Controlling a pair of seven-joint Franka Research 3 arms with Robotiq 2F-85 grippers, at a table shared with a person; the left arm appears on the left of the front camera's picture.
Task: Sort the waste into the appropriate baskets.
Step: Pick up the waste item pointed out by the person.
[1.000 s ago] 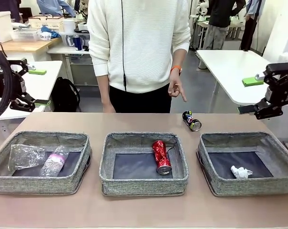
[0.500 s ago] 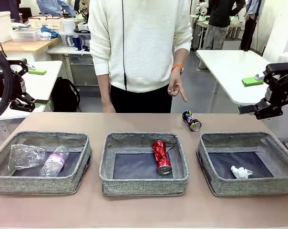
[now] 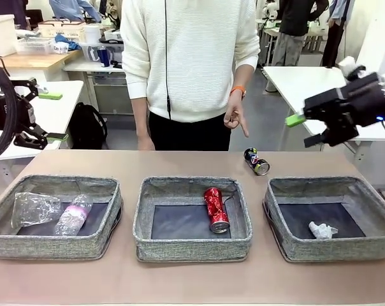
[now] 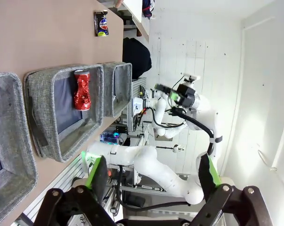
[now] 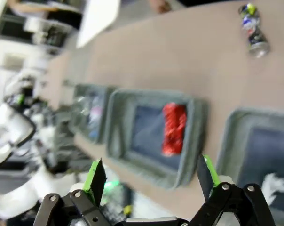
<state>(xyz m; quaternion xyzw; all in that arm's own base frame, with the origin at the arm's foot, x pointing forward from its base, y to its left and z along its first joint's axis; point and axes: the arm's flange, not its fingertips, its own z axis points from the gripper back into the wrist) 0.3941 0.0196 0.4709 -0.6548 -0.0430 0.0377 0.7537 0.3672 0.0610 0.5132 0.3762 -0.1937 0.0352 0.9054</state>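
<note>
A robotics lab — white work tables (image 3: 310, 89) stand in rows behind the near table (image 3: 180, 162), a far-left bench (image 3: 27, 60) carries crates and bottles, people stand at far tables, and white robot arms (image 4: 170, 106) are mounted beside the table — bare white walls.

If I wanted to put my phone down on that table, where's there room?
The near strip of table in front of the three baskets is bare. So is the far left strip behind the left basket. The far right is busier: a dark can lies behind the right basket, below the person's pointing hand. Gaps between baskets are narrow.
</note>
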